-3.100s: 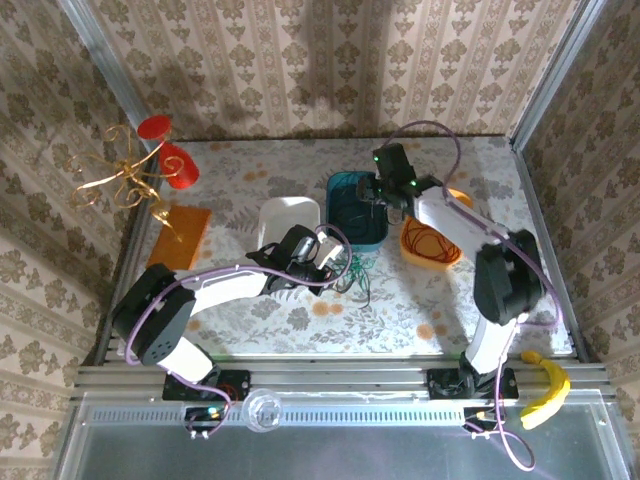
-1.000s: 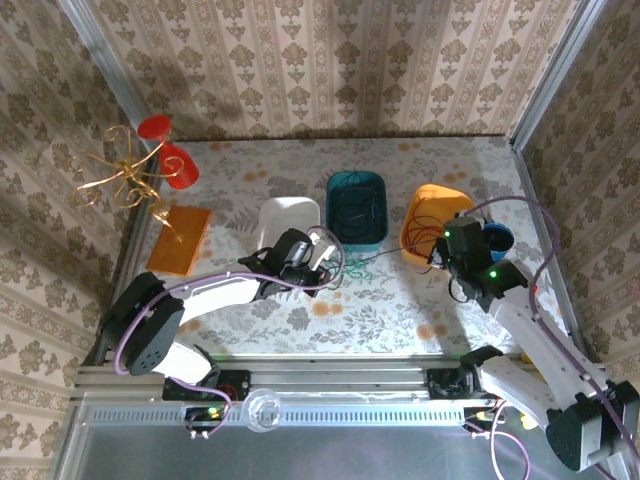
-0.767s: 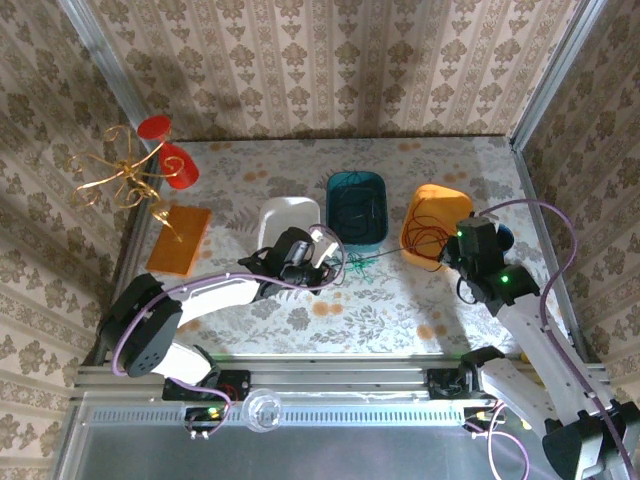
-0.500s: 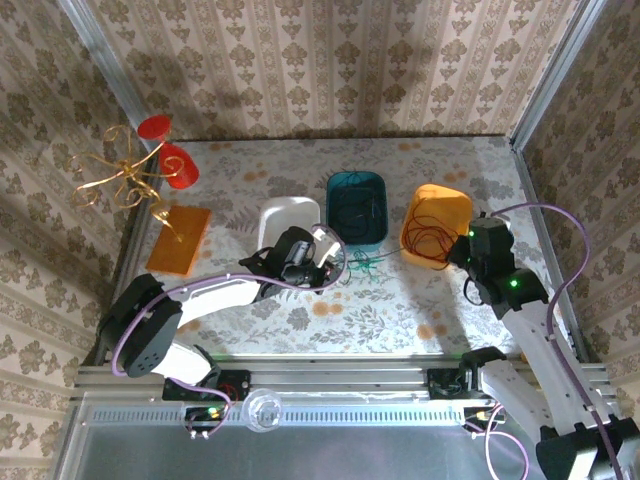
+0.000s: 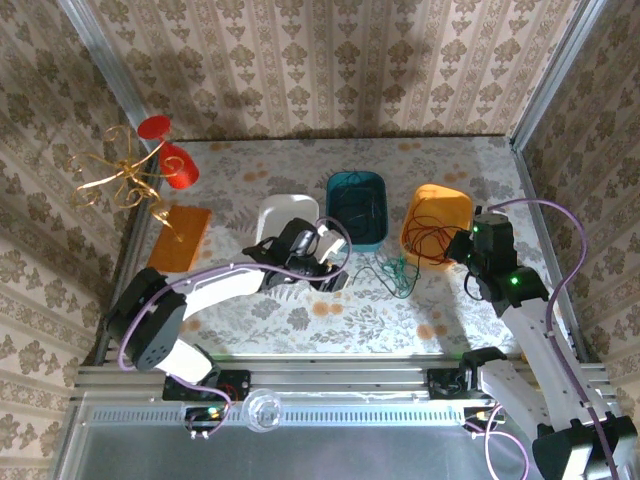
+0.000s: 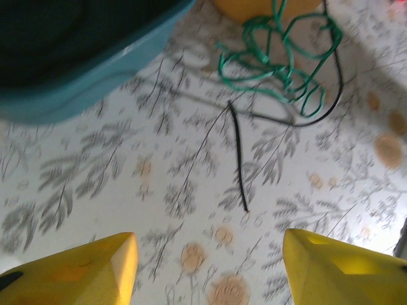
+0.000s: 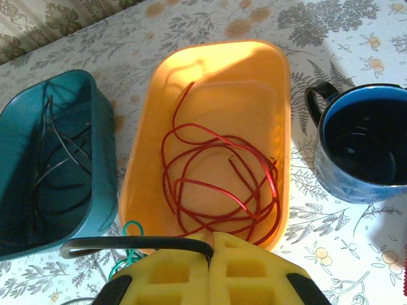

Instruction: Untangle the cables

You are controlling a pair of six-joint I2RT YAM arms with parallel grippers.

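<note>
Release is the news here: the left pincer (image 6: 208, 257), clamped tight a second ago, now stands with its yellow fingers spread wide and nothing between them, low over the flowered surface (image 6: 95, 184). Just beyond it the green cable (image 6: 283, 70) lies in a loose heap on the surface, a little nearer the right arm than half a second ago. A short black wire end (image 6: 238, 155) lies just in front of it, and a dark strand (image 6: 337, 82) curves around its far side. That strand runs off toward the right pincer (image 7: 210, 251), which has come back from over the teal bin (image 7: 102, 159) and is closed. In the right wrist view a dark strand ends at the seam of its shut fingers, so it looks pinched there, though that is not certain. Farther back, the red cable (image 7: 216, 184) lies coiled alone in the orange bin (image 7: 222, 89), and blackish wires (image 7: 57, 165) lie in the teal bin. By this, two colours are sorted. The green one is out of the left grip but probably not yet free of the dark strand, and drawing that strand clear looks like the remaining work.
</note>
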